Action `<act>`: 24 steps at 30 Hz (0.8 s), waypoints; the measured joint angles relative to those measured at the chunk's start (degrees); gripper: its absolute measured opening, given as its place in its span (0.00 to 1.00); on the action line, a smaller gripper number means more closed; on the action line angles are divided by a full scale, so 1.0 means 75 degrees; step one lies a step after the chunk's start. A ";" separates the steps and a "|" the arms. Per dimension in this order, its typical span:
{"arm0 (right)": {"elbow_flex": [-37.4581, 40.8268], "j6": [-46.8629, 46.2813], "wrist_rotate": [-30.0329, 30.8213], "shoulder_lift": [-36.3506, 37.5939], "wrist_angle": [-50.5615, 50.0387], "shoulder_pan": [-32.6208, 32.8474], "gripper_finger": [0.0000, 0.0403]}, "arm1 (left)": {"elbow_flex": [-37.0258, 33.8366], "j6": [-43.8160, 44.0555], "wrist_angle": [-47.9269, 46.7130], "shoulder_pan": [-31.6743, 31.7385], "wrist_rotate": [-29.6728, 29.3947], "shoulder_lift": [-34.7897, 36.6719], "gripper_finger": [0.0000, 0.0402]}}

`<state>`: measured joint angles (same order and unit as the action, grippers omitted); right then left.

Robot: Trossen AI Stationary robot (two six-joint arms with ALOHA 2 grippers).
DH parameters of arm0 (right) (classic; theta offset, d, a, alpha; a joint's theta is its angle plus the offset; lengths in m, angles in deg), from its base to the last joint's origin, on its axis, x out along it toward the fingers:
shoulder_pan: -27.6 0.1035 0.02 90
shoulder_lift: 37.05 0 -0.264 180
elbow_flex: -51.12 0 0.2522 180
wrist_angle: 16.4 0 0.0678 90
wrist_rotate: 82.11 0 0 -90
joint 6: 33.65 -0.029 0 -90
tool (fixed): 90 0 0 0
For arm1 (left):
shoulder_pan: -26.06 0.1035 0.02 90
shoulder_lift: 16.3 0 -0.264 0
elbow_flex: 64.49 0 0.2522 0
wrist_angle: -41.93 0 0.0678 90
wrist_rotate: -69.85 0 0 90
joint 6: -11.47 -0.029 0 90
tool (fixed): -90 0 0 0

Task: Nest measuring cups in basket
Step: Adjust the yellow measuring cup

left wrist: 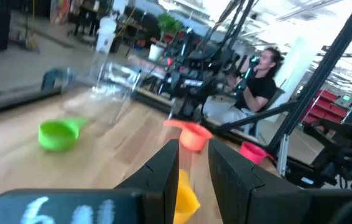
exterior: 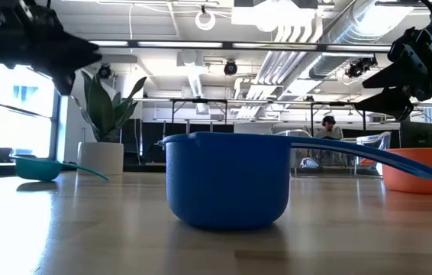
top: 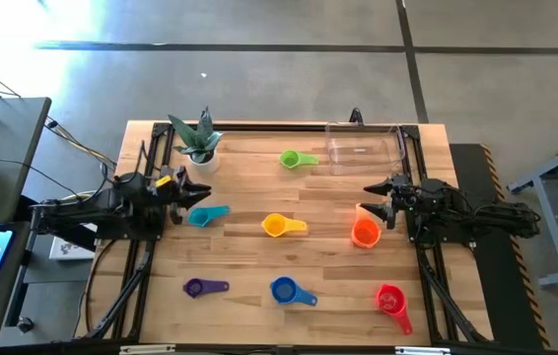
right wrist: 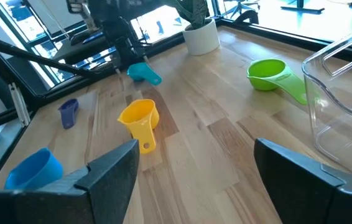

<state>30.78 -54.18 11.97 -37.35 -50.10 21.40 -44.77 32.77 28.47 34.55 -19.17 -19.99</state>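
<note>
We see the right gripper wide open, holding nothing, just above the orange cup near the clear basket. Left gripper part open, empty, by the teal cup; other cups lie scattered on the table

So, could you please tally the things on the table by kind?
Measuring cups: 7 (green, teal, yellow, orange, purple, blue, red)
Basket: 1
Plant pot: 1
Total: 9
</note>
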 joint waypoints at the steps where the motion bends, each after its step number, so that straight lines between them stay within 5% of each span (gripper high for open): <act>1: -0.0001 0.0000 0.0002 0.0000 -0.0002 -0.0002 0.77 | 0.0140 -0.0082 0.0002 0.0000 -0.0002 -0.0041 0.19; 24: -0.0001 0.0000 0.0002 -0.0001 0.0000 0.0000 0.77 | 0.3546 -0.1195 -0.1720 0.0000 0.0115 -0.3760 0.19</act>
<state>30.78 -54.18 11.98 -37.36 -50.10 21.40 -18.18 23.81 15.56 34.55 -18.31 -48.19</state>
